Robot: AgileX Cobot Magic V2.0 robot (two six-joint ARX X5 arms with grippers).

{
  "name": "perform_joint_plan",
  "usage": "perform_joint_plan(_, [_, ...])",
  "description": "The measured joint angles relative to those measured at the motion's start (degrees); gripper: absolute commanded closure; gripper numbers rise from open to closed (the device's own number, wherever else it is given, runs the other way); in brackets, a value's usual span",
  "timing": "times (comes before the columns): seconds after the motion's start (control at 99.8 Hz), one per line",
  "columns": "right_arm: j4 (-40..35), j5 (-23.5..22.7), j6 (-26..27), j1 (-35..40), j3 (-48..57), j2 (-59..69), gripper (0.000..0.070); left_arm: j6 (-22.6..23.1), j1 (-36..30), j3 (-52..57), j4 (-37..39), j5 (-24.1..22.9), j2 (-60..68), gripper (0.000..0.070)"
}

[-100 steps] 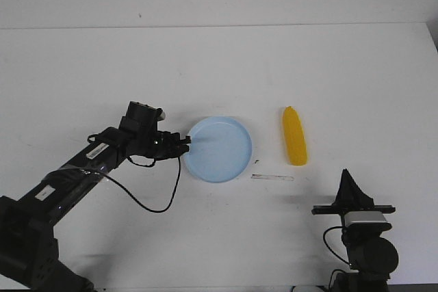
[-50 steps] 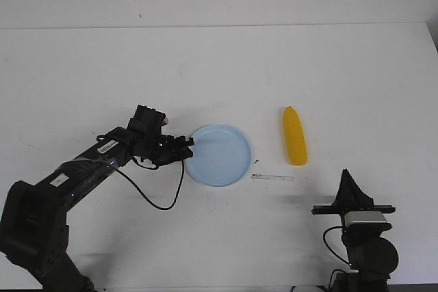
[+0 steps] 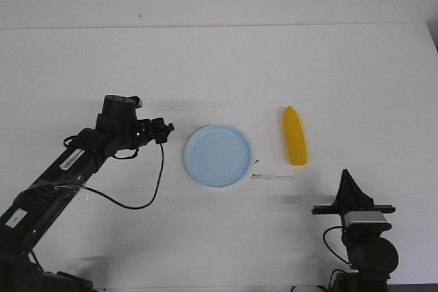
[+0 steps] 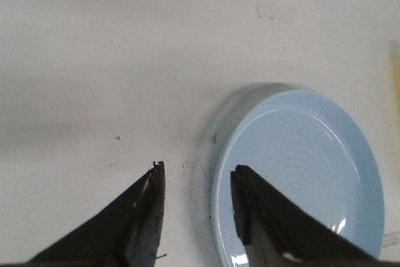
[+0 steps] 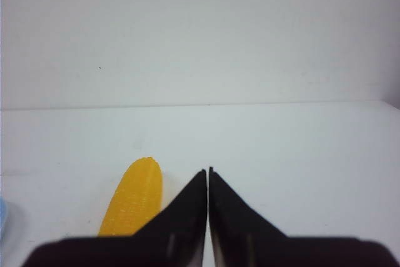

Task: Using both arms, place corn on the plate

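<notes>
The pale blue plate lies flat on the white table, near the middle. The yellow corn lies to its right, lengthwise, apart from the plate. My left gripper hovers just left of the plate and stands open. In the left wrist view the left gripper holds nothing, and one of its fingers overlaps the plate in the image. My right gripper sits at the front right, short of the corn. In the right wrist view the right gripper is shut and empty, with the corn beside it.
A thin pale strip lies on the table between the plate and the right arm. The left arm's black cable loops down over the table. The table's far edge meets a white wall.
The left gripper has let go of the plate's left rim and drawn back to the left. The plate now lies flat, slightly shifted. The right arm and corn have not moved.
</notes>
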Motion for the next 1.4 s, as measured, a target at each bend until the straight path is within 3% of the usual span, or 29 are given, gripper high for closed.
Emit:
perform_joint_plan(0.09, [0.0,0.0,0.0,0.0,0.0,0.0,0.0696,2.6,1.0,-2.3,3.7,-0.8,-3.0,0.0668])
perform_joint_plan(0.341, [0.0,0.0,0.0,0.0,0.0,0.0,0.0696,8.9,3.9,-17.6,23.5,-9.4,-15.5,0.0668])
perform_joint_plan(0.501, [0.0,0.0,0.0,0.0,0.0,0.0,0.0696,10.5,5.9,-27.3,28.8,-15.2,-24.4,0.067])
perform_joint_plan(0.621, [0.0,0.0,0.0,0.0,0.0,0.0,0.0696,11.6,8.5,-31.8,29.5,-18.8,-32.3,0.07])
perform_joint_plan(0.912, [0.0,0.0,0.0,0.0,0.0,0.0,0.0696,21.4,11.9,-39.6,29.6,-18.9,-50.9,0.07])
perform_joint_plan(1.203, [0.0,0.0,0.0,0.0,0.0,0.0,0.0696,25.4,14.3,-42.2,22.4,-18.9,-64.4,0.07])
perform_joint_plan(1.403, [0.0,0.0,0.0,0.0,0.0,0.0,0.0696,25.7,14.7,-42.8,20.8,-18.9,-69.1,0.0699])
